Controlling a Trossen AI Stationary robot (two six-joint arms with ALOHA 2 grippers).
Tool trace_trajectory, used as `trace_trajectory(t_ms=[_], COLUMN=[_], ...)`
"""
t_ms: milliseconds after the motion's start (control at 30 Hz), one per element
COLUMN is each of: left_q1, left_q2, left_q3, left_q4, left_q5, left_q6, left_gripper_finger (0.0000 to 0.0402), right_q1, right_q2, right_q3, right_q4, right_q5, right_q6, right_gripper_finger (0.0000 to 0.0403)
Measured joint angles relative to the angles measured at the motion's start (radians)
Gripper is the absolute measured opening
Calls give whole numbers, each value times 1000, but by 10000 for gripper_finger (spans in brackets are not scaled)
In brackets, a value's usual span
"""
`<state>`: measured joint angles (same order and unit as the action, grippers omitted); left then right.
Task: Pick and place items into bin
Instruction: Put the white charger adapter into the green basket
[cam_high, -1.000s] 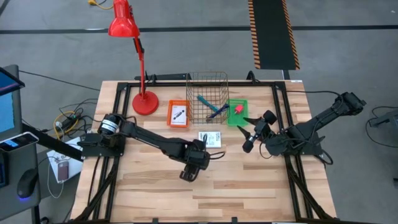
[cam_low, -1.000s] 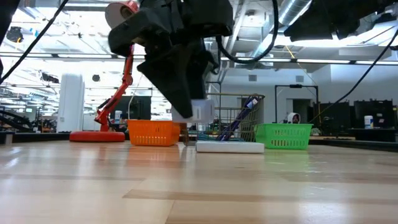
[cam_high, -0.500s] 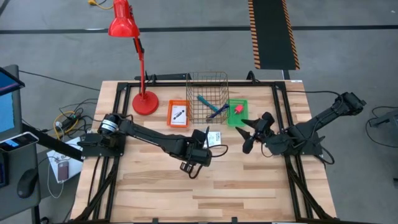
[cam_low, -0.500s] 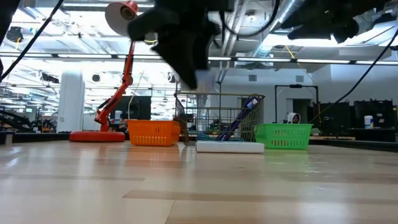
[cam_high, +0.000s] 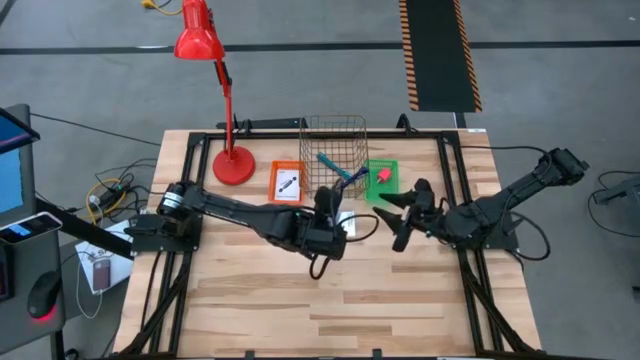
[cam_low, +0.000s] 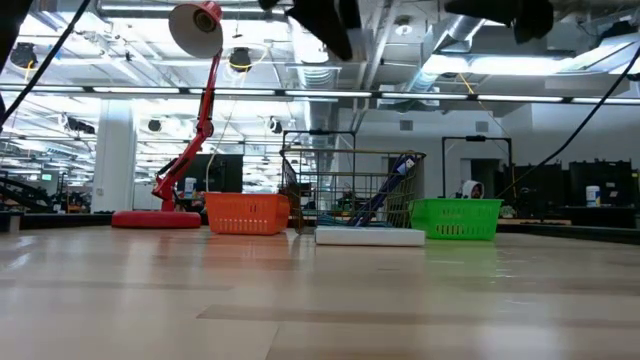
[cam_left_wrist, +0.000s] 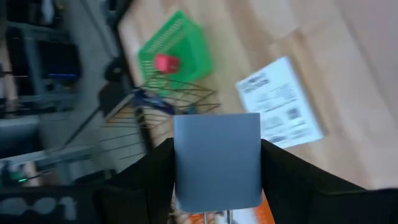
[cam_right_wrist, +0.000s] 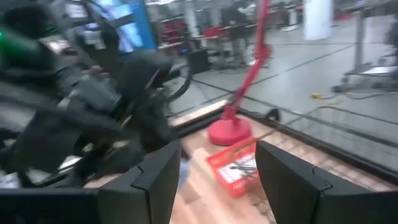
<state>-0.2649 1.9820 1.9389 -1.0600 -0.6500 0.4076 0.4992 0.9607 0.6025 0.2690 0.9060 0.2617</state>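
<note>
My left gripper (cam_high: 327, 204) hangs above the table just near of the wire basket (cam_high: 335, 158), shut on a blue-grey block (cam_left_wrist: 216, 160). A white printed card (cam_left_wrist: 280, 111) lies flat on the wood below it, seen in the low view as a thin slab (cam_low: 370, 236). The basket holds a blue pen and a teal pen (cam_high: 340, 172). A pink-red block (cam_high: 383, 175) lies in the green bin (cam_high: 372, 190). My right gripper (cam_high: 404, 218) hovers open to the right of the card, near the green bin. My left gripper pinches the blue-grey block by its two opposite side faces (cam_left_wrist: 180, 163), one finger (cam_left_wrist: 155, 171) on each side. The block's flat face shows between the fingers. It is lifted clear, above the card and the table.
An orange bin (cam_high: 287, 182) with a small dark item sits left of the basket. A red desk lamp stands on its round base (cam_high: 233, 165) at the far left. Black frame rails (cam_high: 452, 190) run along the table's sides. The near half of the table is bare wood.
My left gripper has risen and moved toward the far edge, from the table's middle up to just near of the wire basket, carrying the block; its fingers are still in the low view, near the top. My right gripper has shifted slightly toward the left gripper.
</note>
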Motion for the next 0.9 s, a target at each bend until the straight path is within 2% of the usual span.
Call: trace_trajectory(t_ms=[200, 500, 733, 900], left_q1=[1, 3, 7, 14], left_q2=[0, 0, 0, 0], left_q3=[83, 193, 226, 227], left_q4=[-27, -14, 5, 4], left_q5=[-97, -152, -152, -152], left_q6=[69, 141, 175, 177], left_gripper_finger=[184, 184, 184, 184], right_q1=[0, -67, -171, -247], right_q2=[0, 0, 0, 1], right_q3=[0, 0, 0, 0], right_q4=[9, 59, 162, 183], right_q5=[-109, -141, -316, -472], right_q6=[18, 26, 30, 124], right_gripper_finger=[202, 202, 216, 241])
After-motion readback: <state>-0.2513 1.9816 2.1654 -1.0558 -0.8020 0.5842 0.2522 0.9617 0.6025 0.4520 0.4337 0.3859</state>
